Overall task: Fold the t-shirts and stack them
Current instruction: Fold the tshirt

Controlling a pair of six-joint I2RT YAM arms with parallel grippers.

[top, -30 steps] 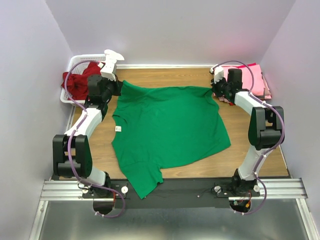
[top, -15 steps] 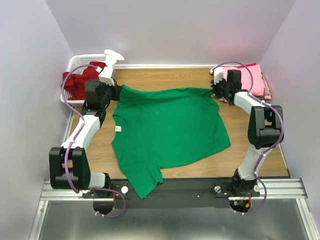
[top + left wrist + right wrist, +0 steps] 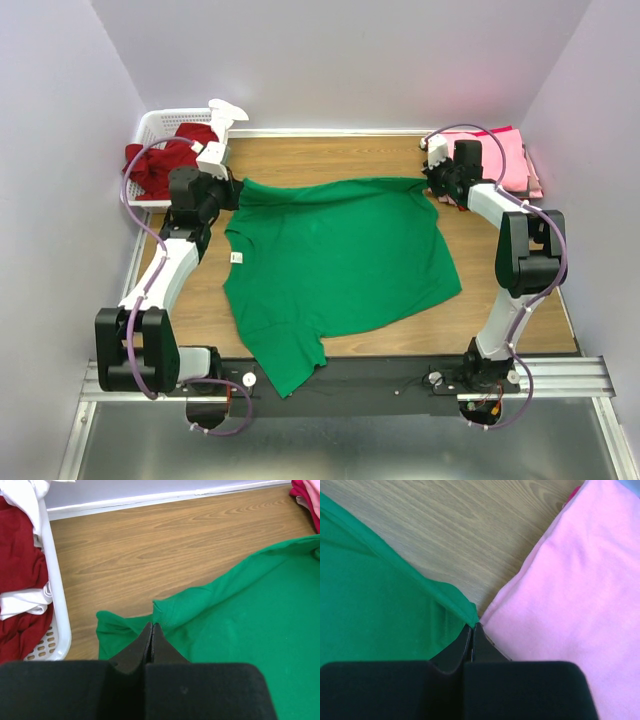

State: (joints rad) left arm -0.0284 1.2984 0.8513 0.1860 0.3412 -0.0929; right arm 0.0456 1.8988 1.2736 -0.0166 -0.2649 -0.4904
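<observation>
A bright green t-shirt (image 3: 335, 262) lies spread on the wooden table, its white tag at the left edge. My left gripper (image 3: 232, 190) is shut on the shirt's far left corner; in the left wrist view the green cloth (image 3: 240, 625) is pinched at the closed fingertips of that gripper (image 3: 151, 626). My right gripper (image 3: 432, 184) is shut on the shirt's far right corner; in the right wrist view the green cloth (image 3: 375, 605) ends at that gripper (image 3: 473, 626), beside the pink shirts (image 3: 570, 595). Pink shirts (image 3: 510, 160) are stacked at the far right. A dark red shirt (image 3: 160, 165) lies in the basket.
A white slotted basket (image 3: 150, 125) stands at the far left corner, its wall in the left wrist view (image 3: 57, 625). The shirt's near sleeve hangs over the black rail (image 3: 400, 375) at the table's front edge. Purple walls close in the sides.
My left gripper has moved toward the near left with the shirt's corner, dragging the far left edge of the green shirt. The right arm has barely moved.
</observation>
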